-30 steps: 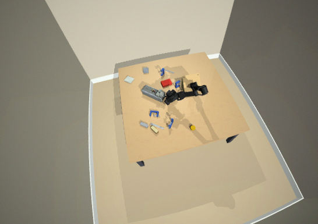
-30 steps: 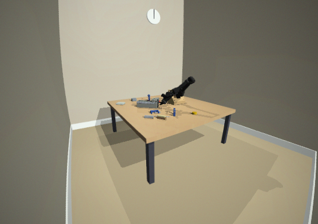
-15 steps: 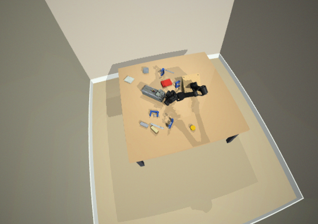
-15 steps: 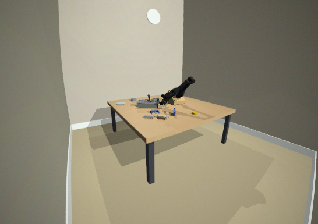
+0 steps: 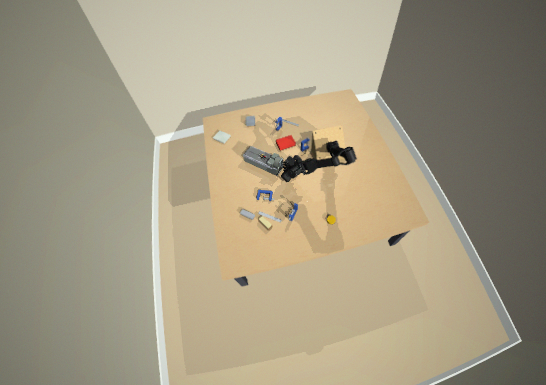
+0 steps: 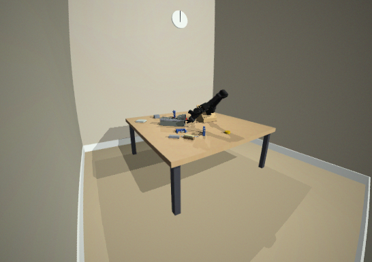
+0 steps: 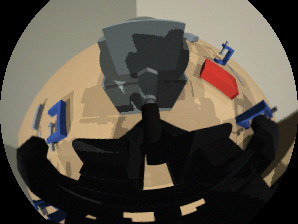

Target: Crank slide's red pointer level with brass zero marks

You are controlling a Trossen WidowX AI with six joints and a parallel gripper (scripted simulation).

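The grey machine [image 5: 256, 160] [image 6: 170, 122] [image 7: 145, 31] stands on the table, its crank end towards my arm. The grey crank arm [image 7: 148, 79] shows in the wrist view, with a black handle [image 7: 151, 120] reaching down from its end. My gripper [image 5: 285, 170] [image 6: 189, 119] [image 7: 149, 121] is shut on the handle, at the machine's near end. Small reddish and brass-coloured details show on top of the machine in the top view, but they are too small to tell the pointer's level against the zero marks. In the wrist view the crank end hides the slide.
A red block [image 5: 286, 142] [image 7: 219, 78] and a blue clamp [image 5: 307, 146] [image 7: 254, 115] lie to one side of the gripper. Another blue clamp [image 5: 265, 192] [image 6: 180, 131] [image 7: 60, 121] lies on the other side. A yellow disc [image 5: 331, 219] [image 6: 227, 132] lies farther off. My arm's base stands by a wooden board [image 5: 325, 134].
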